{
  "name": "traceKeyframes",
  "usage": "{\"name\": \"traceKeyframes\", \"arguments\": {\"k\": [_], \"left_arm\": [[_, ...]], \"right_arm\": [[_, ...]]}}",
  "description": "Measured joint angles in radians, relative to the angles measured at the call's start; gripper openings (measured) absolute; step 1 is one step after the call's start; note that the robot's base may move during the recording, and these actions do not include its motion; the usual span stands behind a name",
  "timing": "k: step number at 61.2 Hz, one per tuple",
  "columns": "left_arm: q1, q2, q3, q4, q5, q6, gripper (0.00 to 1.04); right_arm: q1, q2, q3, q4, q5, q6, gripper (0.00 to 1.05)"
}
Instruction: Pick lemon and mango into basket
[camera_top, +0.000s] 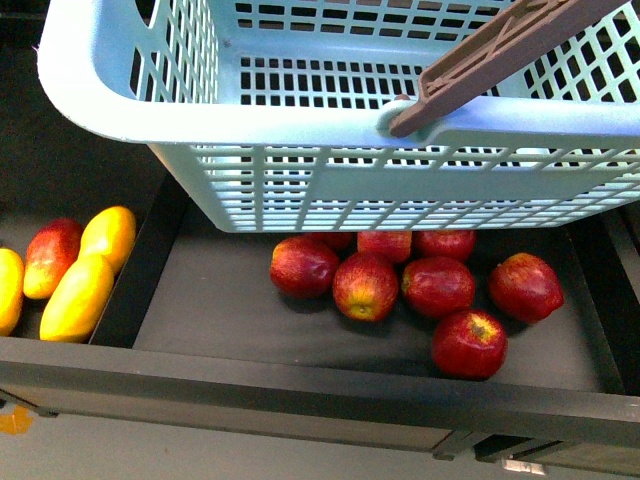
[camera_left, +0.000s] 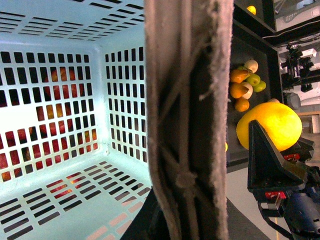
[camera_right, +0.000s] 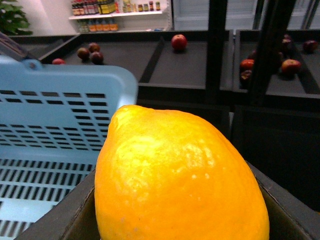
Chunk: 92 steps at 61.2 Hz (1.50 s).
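Observation:
The light teal basket (camera_top: 300, 120) hangs over the black fruit shelf, and its slotted floor (camera_left: 75, 200) shows nothing inside. My left gripper (camera_left: 185, 220) is shut on the brown basket handle (camera_left: 187, 100), which fills the left wrist view. The lemon (camera_right: 175, 175), orange-yellow with a pointed tip, is held in my shut right gripper (camera_right: 175, 220). In the left wrist view the lemon (camera_left: 270, 125) is outside the basket, beside the handle, with a black finger (camera_left: 267, 160) in front of it. A long yellow mango (camera_top: 76, 297) lies in the left bin among similar fruits. Neither gripper shows in the front view.
Several red apples (camera_top: 437, 285) lie in the black middle bin (camera_top: 230, 310) under the basket. A raised divider (camera_top: 140, 270) separates it from the left bin. Farther shelves hold an apple (camera_right: 179, 41) and mixed fruit (camera_left: 245, 82).

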<state>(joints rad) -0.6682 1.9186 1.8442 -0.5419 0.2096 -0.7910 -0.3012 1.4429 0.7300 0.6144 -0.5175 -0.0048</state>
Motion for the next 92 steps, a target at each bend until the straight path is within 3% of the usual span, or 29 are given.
{"name": "traceKeyframes", "arguments": {"k": [15,36,43,51,63,77,83,88,92], "left_arm": [[0.0,0.0,0.0,0.0,0.0,0.0,0.06],[0.0,0.0,0.0,0.0,0.0,0.0,0.06],[0.0,0.0,0.0,0.0,-0.001,0.0,0.06],[0.0,0.0,0.0,0.0,0.0,0.0,0.06],[0.0,0.0,-0.005,0.0,0.0,-0.001,0.06],[0.001,0.0,-0.005,0.0,-0.004,0.001,0.06],[0.001,0.0,-0.005,0.0,-0.002,0.0,0.06],[-0.001,0.0,-0.005,0.0,0.001,0.0,0.06],[-0.003,0.0,-0.005,0.0,0.001,0.0,0.06]], "right_arm": [[0.172,-0.005,0.01,-0.033,0.089,0.028,0.66],[0.345,0.051,0.024,-0.043,0.193,0.013,0.66],[0.365,0.085,0.035,-0.033,0.234,0.025,0.83],[0.369,0.095,0.045,-0.028,0.272,0.053,0.98],[0.335,0.056,0.036,-0.027,0.378,0.105,0.96],[0.192,-0.154,-0.101,-0.061,0.517,0.126,0.96],[0.16,-0.202,-0.134,-0.07,0.526,0.131,0.96],[0.15,-0.214,-0.182,0.043,0.412,0.08,0.85],[0.163,-0.241,-0.245,0.1,0.389,0.049,0.73]]}}
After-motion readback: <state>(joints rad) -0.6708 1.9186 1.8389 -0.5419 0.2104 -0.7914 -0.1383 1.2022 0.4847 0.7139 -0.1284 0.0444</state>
